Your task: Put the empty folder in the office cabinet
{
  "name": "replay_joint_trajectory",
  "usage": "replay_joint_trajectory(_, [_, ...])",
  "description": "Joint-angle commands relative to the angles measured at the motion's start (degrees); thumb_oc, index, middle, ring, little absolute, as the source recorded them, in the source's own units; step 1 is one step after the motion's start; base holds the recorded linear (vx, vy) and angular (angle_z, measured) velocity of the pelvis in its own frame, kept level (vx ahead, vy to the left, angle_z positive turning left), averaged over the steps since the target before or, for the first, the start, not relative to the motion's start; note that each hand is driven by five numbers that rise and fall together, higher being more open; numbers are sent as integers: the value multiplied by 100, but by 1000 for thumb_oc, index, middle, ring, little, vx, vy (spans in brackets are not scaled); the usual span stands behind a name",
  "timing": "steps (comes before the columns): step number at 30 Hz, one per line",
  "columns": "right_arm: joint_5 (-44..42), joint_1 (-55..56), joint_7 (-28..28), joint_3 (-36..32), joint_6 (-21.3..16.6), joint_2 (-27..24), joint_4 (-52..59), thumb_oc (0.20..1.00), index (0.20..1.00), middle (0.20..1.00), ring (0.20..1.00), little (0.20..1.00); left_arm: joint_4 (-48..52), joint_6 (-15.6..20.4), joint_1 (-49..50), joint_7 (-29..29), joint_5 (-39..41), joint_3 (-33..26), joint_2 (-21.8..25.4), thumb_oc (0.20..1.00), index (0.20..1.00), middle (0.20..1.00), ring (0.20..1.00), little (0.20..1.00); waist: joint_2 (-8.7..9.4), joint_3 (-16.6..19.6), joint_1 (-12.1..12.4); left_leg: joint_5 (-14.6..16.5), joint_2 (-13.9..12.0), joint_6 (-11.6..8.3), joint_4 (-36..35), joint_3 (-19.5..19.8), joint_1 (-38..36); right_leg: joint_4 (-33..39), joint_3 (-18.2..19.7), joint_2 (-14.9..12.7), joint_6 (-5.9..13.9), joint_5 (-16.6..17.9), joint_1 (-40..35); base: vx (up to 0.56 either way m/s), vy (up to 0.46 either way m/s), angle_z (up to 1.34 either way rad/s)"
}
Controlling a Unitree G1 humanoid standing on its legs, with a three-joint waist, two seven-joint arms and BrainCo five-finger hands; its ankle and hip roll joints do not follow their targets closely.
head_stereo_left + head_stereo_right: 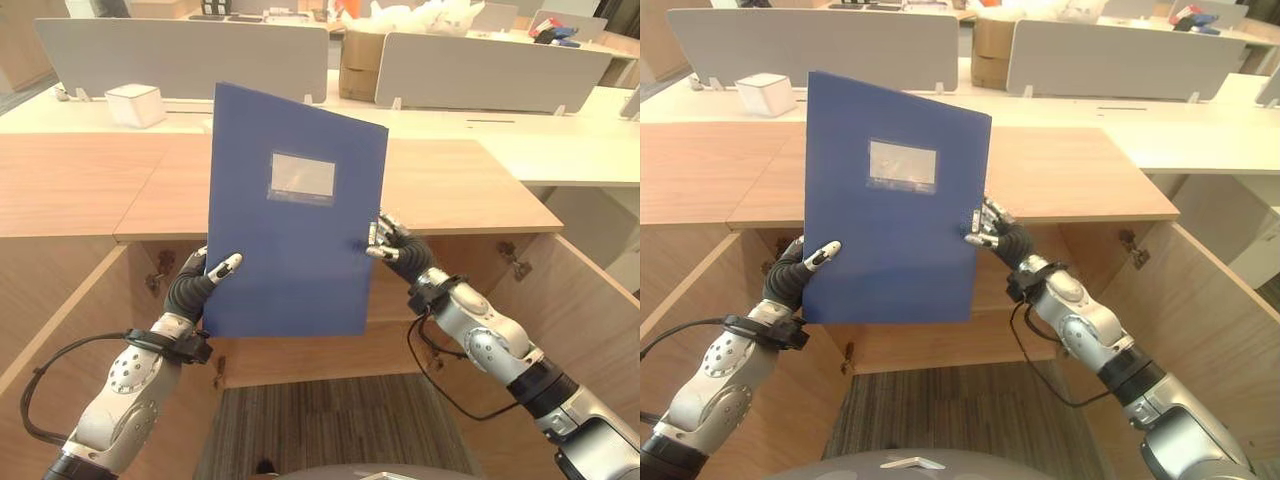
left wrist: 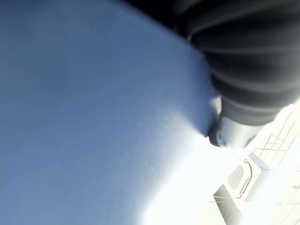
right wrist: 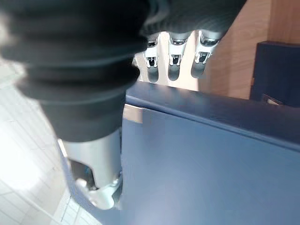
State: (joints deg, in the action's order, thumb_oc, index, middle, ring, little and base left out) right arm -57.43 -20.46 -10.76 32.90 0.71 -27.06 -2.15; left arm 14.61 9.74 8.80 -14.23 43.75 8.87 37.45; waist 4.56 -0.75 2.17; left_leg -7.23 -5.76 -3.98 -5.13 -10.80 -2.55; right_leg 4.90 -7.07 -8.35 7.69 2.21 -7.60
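I'm holding the blue folder [image 1: 295,215] upright in the middle of the frame, above the open cabinet [image 1: 330,345]. My left hand [image 1: 200,283] is pinching its lower left edge, thumb across the front, while my right hand [image 1: 392,247] is open at the right edge. I'm judging the folder should be lowered level, left grip firm, clearing the cabinet top [image 1: 470,190] before sliding inward.

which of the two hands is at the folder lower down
The left hand, pinching the blue folder near its bottom left corner. The right hand is open at the opposite edge higher up, around mid-height.
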Motion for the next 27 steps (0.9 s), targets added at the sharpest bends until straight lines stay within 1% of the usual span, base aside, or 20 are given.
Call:
replay_joint_trajectory(1, [-30, -192, -130, 258, -8, 271, 128, 1000, 1000, 1000, 1000, 1000, 414, 506, -871, 47, -72, -103, -88, 200, 200, 200, 200, 200, -23, 49, 50, 709, 56, -17, 13, -53, -442, -107, -8, 138, -30, 131, 348, 0, 0, 0])
replay_joint_trajectory(4, [28, -139, -140, 276, 26, 375, 84, 1000, 1000, 1000, 1000, 1000, 406, 500, -899, 52, -131, -118, -141, 200, 200, 200, 200, 200, -27, 43, 62, 711, 50, -18, 13, -55, -443, -102, -17, 138, -34, 127, 343, 0, 0, 0])
replay_joint_trajectory(11, [104, -97, -203, 220, -2, 326, 227, 1000, 1000, 1000, 1000, 1000, 348, 472, -864, -5, -138, -58, -182, 200, 200, 200, 200, 200, -35, 42, 63, 710, 53, -16, 13, -46, -445, -93, -24, 140, -41, 123, 330, 0, 0, 0])
replay_joint_trajectory(15, [372, -130, -233, -43, -217, 193, 469, 1000, 1000, 1000, 1000, 1000, 308, 437, -636, -86, -151, -103, -117, 200, 200, 200, 200, 200, -61, 45, 57, 722, 37, -12, 13, -54, -458, -81, -39, 137, -37, 122, 327, 9, -2, 0])
replay_joint_trajectory(18, [429, -155, -240, -128, -291, 146, 572, 1000, 1000, 1000, 1000, 1000, 298, 427, -538, -102, -135, -176, -97, 200, 200, 200, 200, 200, -66, 44, 61, 723, 39, -10, 13, -52, -454, -79, -46, 141, -35, 129, 336, 0, 0, 0])
replay_joint_trajectory(21, [487, -432, -199, -239, -415, 7, 648, 1000, 1000, 1000, 1000, 1000, 288, 451, -381, -102, -75, -308, -49, 200, 200, 200, 200, 200, -68, 34, 95, 710, 42, -9, 13, -47, -432, -72, -45, 136, -29, 151, 359, 0, 0, 0])
replay_joint_trajectory(27, [460, -785, -177, -274, -494, -159, 727, 1000, 1000, 1000, 1000, 1000, 308, 444, -320, -141, -4, -380, 25, 200, 200, 200, 200, 200, -48, 35, 116, 710, 46, -10, 13, -52, -412, -65, -41, 134, -32, 169, 375, 0, 0, 0])
